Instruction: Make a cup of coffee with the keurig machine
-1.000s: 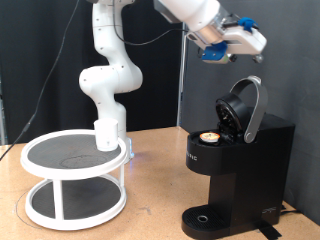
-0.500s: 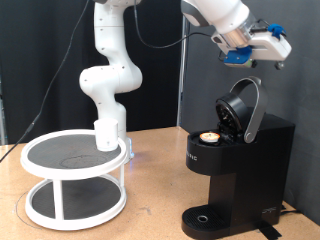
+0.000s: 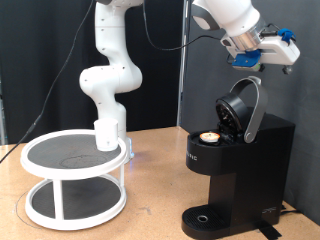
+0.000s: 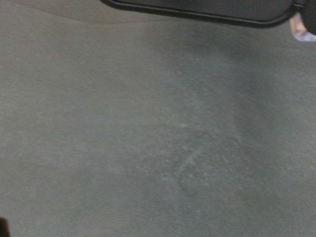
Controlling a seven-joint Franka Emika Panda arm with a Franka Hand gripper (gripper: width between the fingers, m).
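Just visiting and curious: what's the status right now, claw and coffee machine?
Claw up high, above the coffee machine, holding nothing visible. Lid open, pod seated inside. Cup on the white stand; nothing in the way.

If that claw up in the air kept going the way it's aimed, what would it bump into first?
Probably nothing nearby. The gripper hangs above the keurig machine's raised lid, aimed toward the exterior view's right. The wrist view shows mostly a plain grey surface ahead, with only a dark edge at the border. Depth is unclear.

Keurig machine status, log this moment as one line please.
keurig machine: lid up, pod seated | tool: above lid, apart | cup: on white stand
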